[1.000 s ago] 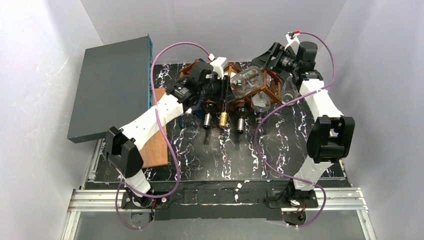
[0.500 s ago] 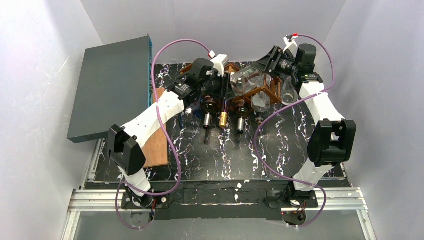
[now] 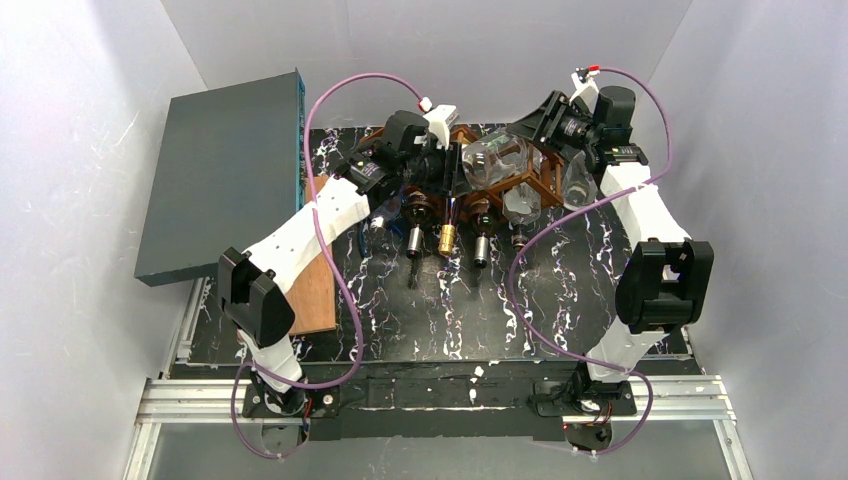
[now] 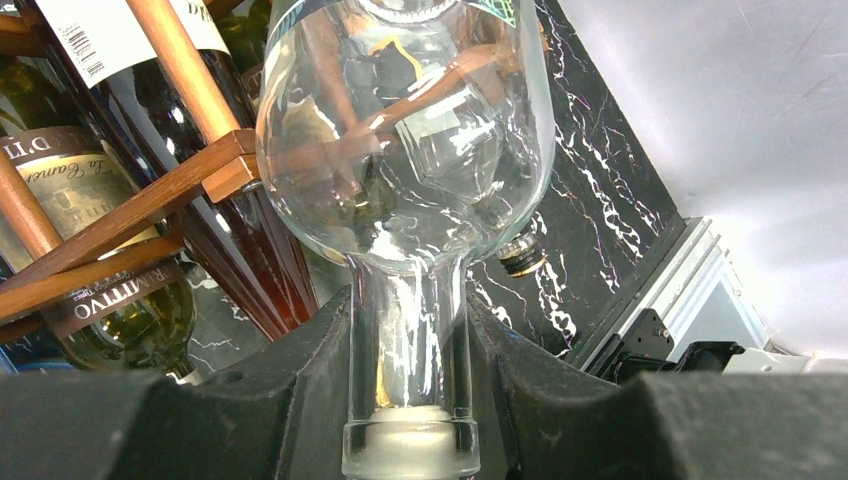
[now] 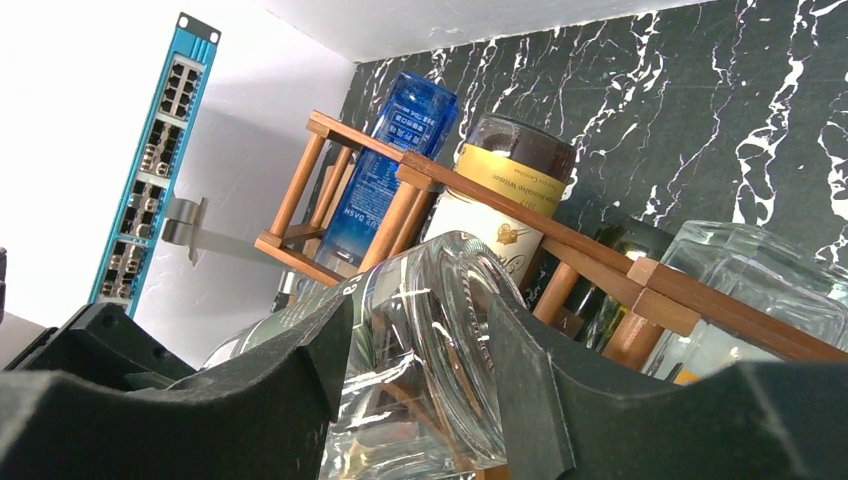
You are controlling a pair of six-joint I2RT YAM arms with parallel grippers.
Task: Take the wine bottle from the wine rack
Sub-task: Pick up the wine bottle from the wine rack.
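RK: Position of the clear glass wine bottle (image 3: 497, 160)?

TM: It lies on its side across the top of the brown wooden lattice wine rack (image 3: 541, 183), at the far end of the black marble-patterned table (image 3: 440, 310). The neck points toward the left arm and the base toward the right arm. It appears to rest on the top rails, but contact is hard to read through the glass.

RK: State of the left gripper (image 4: 410, 345)?

TM: It is clamped on the bottle's neck just above the lip, with both black fingers (image 4: 300, 380) pressed to the glass.

RK: And the right gripper (image 5: 418, 345)?

TM: Its 2 fingers straddle the wide base, with the glass between them. The wrist view does not show whether they bite yet.

RK: Why 2 holds?

TM: Judgement only. The glass is smooth and the body heavy, so a neck grip alone would let the bottle pivot or slip. A second hold at the base would share the load and keep it level.

RK: Hazards?

TM: The dark bottles (image 3: 447, 235) fill the cells beneath. A level, upward lift should spare them and the frame.
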